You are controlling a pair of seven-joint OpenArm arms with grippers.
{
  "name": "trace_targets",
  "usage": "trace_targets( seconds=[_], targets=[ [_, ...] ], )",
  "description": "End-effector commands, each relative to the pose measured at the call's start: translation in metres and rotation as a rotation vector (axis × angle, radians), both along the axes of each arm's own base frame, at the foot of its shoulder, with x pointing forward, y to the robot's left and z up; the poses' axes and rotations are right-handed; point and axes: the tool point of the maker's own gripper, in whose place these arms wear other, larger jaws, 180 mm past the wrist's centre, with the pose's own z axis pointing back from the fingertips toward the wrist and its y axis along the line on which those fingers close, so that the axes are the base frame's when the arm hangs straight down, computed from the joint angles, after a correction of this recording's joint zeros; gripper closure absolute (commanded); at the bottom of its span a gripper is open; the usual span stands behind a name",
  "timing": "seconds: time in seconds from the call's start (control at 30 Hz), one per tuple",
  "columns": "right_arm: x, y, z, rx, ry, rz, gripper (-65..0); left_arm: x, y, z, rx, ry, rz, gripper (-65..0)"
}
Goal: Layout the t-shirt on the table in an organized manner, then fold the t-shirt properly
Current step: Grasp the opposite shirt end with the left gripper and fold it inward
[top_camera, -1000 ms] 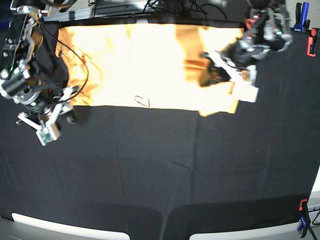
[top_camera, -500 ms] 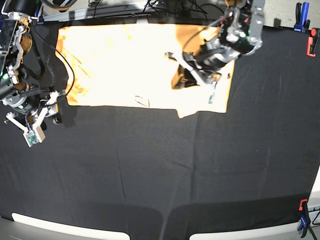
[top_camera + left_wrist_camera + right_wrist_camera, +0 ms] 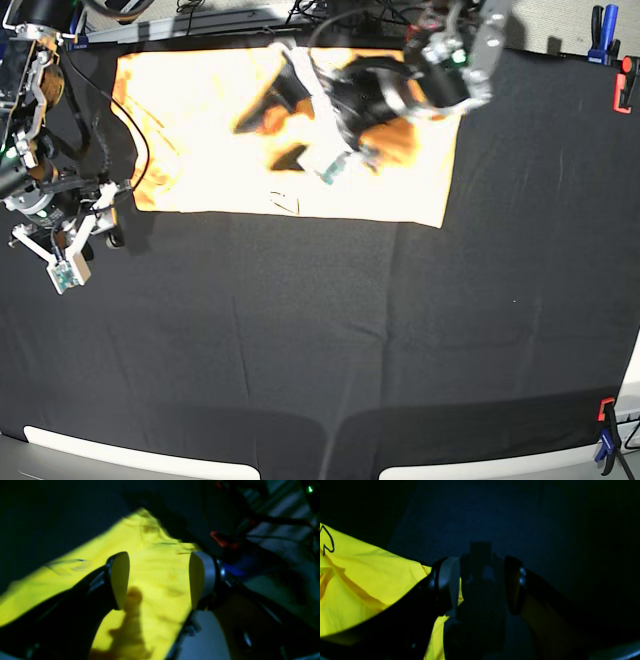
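Two grippers show, neither holding cloth; the left gripper stands partly open above the t-shirt, its arm hiding part of the shirt in the base view; the right gripper is partly open over bare table just beside the shirt's edge. Only the right wrist view shows the small black mark clearly; glare washes out the folds from above.

The t-shirt appears pale orange-yellow in the base view and saturated yellow in both wrist views, plain except for a small black line mark near its lower hem. The desk is matte black. Edge clamps are red, black and blue.
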Motion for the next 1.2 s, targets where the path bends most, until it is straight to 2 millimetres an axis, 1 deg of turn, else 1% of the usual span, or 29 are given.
trace_targets(
  seconds=[0.0,0.03,0.1,0.17,0.2,0.27,0.33,0.43,0.57,0.63,0.67,0.73,0.8,0.87,0.93,1.0,1.07,1.1,1.17],
  targets=[
    [0.008,-0.002,0.016,-0.008,-0.052,0.009,-28.1,0.009,0.008,0.017,-0.009,-0.060,0.034,-34.6],
    [0.008,-0.002,0.016,-0.007,-0.052,0.009,-28.1,0.017,0.020,0.019,0.031,-0.087,0.068,-34.6],
    [0.008,-0.002,0.016,-0.007,-0.052,0.008,-28.1,0.038,0.052,0.021,0.098,-0.123,0.191,-34.6],
    [0.008,-0.002,0.016,-0.007,-0.052,0.007,-28.1,0.056,0.086,0.014,0.164,-0.123,0.310,-34.6],
    [0.008,-0.002,0.016,-0.006,-0.052,0.007,-28.1,0.061,0.101,0.007,0.190,-0.111,0.352,-34.6],
    [0.008,0.001,0.016,0.010,-0.055,0.014,-28.1,0.064,0.121,-0.006,0.220,-0.076,0.399,-34.6],
    [0.009,0.006,0.017,0.041,-0.060,0.025,-28.1,0.062,0.128,-0.023,0.245,-0.040,0.393,-34.6],
    [0.009,0.009,0.018,0.059,-0.063,0.032,-28.1,0.058,0.129,-0.048,0.259,0.032,0.386,-34.6],
    [0.009,0.009,0.018,0.058,-0.063,0.032,-28.1,0.048,0.122,-0.070,0.244,0.114,0.342,-34.6],
    [0.009,0.009,0.018,0.059,-0.064,0.032,-28.1,0.036,0.115,-0.077,0.243,0.164,0.276,-34.6],
    [0.009,0.009,0.018,0.059,-0.064,0.032,-28.1,0.026,0.108,-0.078,0.231,0.195,0.220,-34.6],
    [0.009,0.009,0.018,0.059,-0.065,0.033,-28.1,0.002,0.089,-0.073,0.165,0.264,0.071,-34.6],
    [0.009,0.009,0.018,0.059,-0.065,0.033,-28.1,-0.025,0.070,-0.056,0.036,0.328,-0.088,-34.6],
    [0.009,0.009,0.019,0.059,-0.065,0.033,-28.1,-0.050,0.056,-0.038,-0.065,0.369,-0.243,-34.6],
    [0.010,0.009,0.019,0.060,-0.069,0.034,-28.1,-0.059,0.047,-0.018,-0.176,0.371,-0.304,-34.6],
    [0.010,0.009,0.019,0.060,-0.069,0.034,-28.1,-0.061,0.046,-0.009,-0.219,0.369,-0.333,-34.6],
    [0.010,0.009,0.019,0.060,-0.068,0.033,-28.1,-0.055,0.051,-0.008,-0.200,0.349,-0.337,-34.6],
    [0.010,0.009,0.019,0.060,-0.067,0.033,-28.1,-0.050,0.056,-0.010,-0.175,0.335,-0.329,-34.6],
    [0.009,0.009,0.018,0.059,-0.064,0.032,-28.1,-0.028,0.067,-0.008,-0.162,0.280,-0.254,-34.6]
  ],
)
